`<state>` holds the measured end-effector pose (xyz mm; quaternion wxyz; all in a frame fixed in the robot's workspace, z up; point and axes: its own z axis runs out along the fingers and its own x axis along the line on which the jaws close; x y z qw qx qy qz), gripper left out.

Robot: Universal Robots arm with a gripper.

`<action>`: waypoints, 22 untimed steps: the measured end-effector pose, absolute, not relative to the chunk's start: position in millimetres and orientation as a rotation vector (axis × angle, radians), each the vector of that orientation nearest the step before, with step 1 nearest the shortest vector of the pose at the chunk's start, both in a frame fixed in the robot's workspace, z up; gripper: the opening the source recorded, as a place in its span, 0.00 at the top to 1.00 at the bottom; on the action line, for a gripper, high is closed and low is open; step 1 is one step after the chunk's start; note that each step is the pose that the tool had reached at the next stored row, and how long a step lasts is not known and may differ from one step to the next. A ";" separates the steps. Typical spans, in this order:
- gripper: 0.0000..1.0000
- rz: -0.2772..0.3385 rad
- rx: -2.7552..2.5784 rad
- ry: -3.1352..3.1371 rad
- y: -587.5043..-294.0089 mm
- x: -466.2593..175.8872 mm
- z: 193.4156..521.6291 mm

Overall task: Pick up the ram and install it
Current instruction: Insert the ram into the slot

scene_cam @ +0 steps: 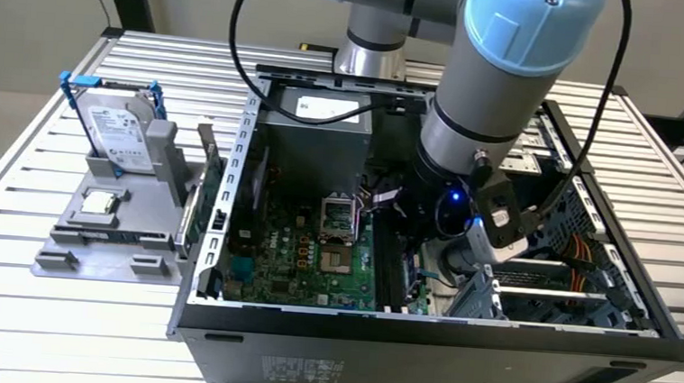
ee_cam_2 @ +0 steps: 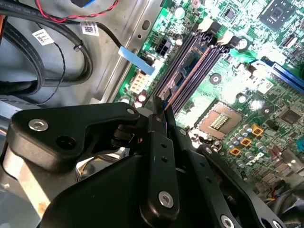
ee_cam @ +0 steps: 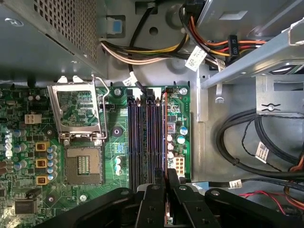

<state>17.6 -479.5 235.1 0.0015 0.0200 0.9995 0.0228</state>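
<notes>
**A:** Where's the ram?

**B:** The ram (ee_cam_2: 187, 70) is inside the case (scene_cam: 429, 329), clamped in the gripper (ee_cam_2: 160, 110). In both wrist views it shows edge-on as a thin coppery line with a blue-green face, lined up with the memory slots (ee_cam: 142, 137). It sits over the outermost slot, the one nearest the motherboard (ee_cam: 28, 142) edge. Can't tell if it's just above the slot or already partly in.

**A:** Finger state?

**B:** The fingers (ee_cam: 173, 184) are almost fully closed, with only the thickness of the board between them. They grip the two flat faces near the upper edge. Nothing else is in the grip.

**A:** How does it handle?

**B:** My read is light and stiff along its length, but thin, so it flexes or cracks if it's twisted. The faces are smooth, so it could slide in the pads under a downward push. The chips and the contact edge are the fragile parts. Best hold is mid-length on the faces, contacts left clear, which looks like the present grip.

**A:** Anything close by?

**B:** The processor socket (ee_cam: 83, 164) is beside the slots, with its latch frame open. Cable bundles (ee_cam: 247, 147) lie on the case floor on the other side, apart from the ram.
</notes>
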 end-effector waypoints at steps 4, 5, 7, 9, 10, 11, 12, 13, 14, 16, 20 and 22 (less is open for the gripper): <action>1.00 0.072 0.056 3.137 -480.2 17.6 232.1; 1.00 0.072 0.055 3.137 -480.3 17.6 231.4; 1.00 0.072 0.053 3.137 -480.4 17.6 229.8; 1.00 0.071 0.049 3.138 -480.8 17.6 228.9; 1.00 0.071 0.046 3.138 -481.3 17.6 228.5; 1.00 0.072 0.043 3.138 -481.5 17.6 227.9; 1.00 0.072 0.040 3.138 -481.7 17.5 227.5; 1.00 0.072 0.038 3.138 -481.8 17.5 227.2; 1.00 0.071 0.037 3.138 -481.8 17.3 227.1; 1.00 0.072 0.035 3.138 -481.8 17.0 226.0; 1.00 0.072 0.031 3.138 -482.0 16.6 223.9; 1.00 0.072 0.030 3.138 -482.2 16.6 223.0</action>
